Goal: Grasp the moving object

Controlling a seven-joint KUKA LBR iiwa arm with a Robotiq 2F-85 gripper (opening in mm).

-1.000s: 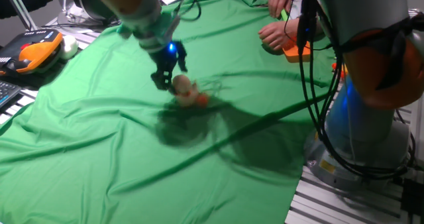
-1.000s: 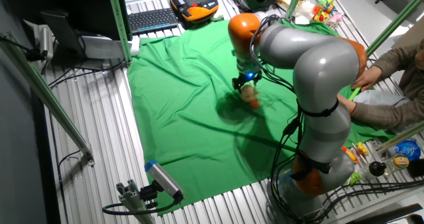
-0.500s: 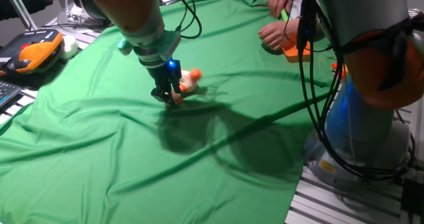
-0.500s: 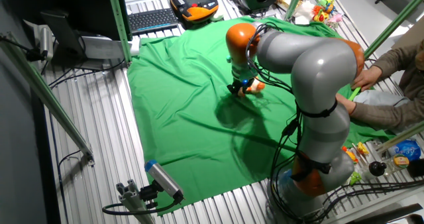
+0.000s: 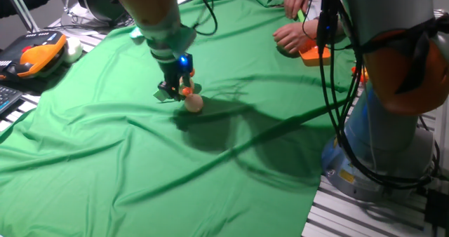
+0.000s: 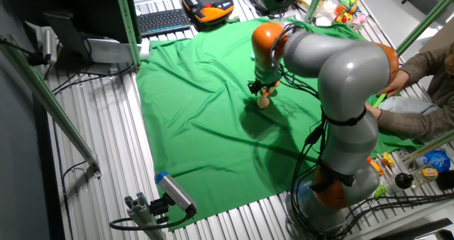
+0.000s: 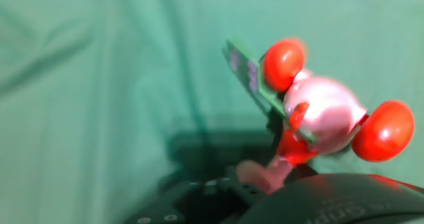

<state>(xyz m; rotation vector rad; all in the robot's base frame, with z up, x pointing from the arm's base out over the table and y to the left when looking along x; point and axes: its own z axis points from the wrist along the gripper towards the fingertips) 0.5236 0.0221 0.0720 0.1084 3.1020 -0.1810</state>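
Reaching down over the green cloth (image 5: 105, 160) covering the table (image 6: 92, 162), with the pincer (image 5: 177, 93) low above the cloth near its middle. Meeting the toy (image 5: 193, 103) right at the fingertips: cream head lying on the cloth just beside and below the pincer, an orange bit showing against the fingers. Pressing against the toy, clamping it or letting it go — cannot tell which, since the arm's wrist and the toy itself are covering the contact in both fixed views, though the fingers are apart.

Showing the same contact from the other side: toy (image 6: 263, 99) sitting directly under the pincer (image 6: 260, 91), roughly mid-cloth, toward the far half.

Looking along the fingers in the hand view: toy (image 7: 321, 114) filling the right of the frame, blurred, pale round body with red-orange knobs above and at the right, and a flat green strip (image 7: 248, 78) slanting across its upper left. Tilting rather than standing upright. Dark housing of the hand sitting along the bottom edge, fingertips not clearly made out.

Casting a dark shadow on the cloth just in front of the toy. A person's hand (image 5: 295, 35) resting at the far edge of the cloth beside an orange tray (image 5: 313, 52), well apart from the toy. An orange-and-black pendant (image 5: 31, 55) lying at the left edge, off the cloth.
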